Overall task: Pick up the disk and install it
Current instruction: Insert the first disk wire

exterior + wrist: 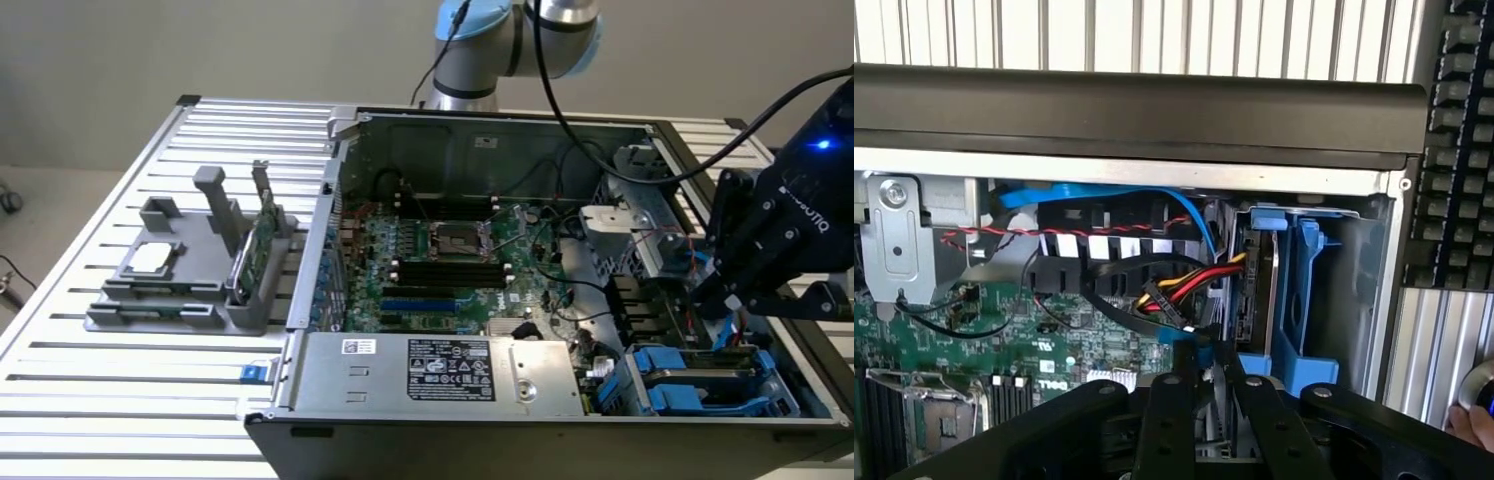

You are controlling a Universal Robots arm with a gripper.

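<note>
The gripper (1204, 400), fingers narrowed, is hovering lower right over the disk (1259, 290), needing square alignment with its bay.

The open computer case (534, 300) lies on the slatted table (80, 400); a parts stand (187, 280) sits beside it, toward the exterior view's left. The disk (1254, 290) stands in the case's corner bay.

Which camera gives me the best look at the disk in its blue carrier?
The wrist view: the disk stands edge-on in its blue carrier inside the case, close to the camera. The exterior view shows blue carriers in the case corner, beneath the gripper.
</note>
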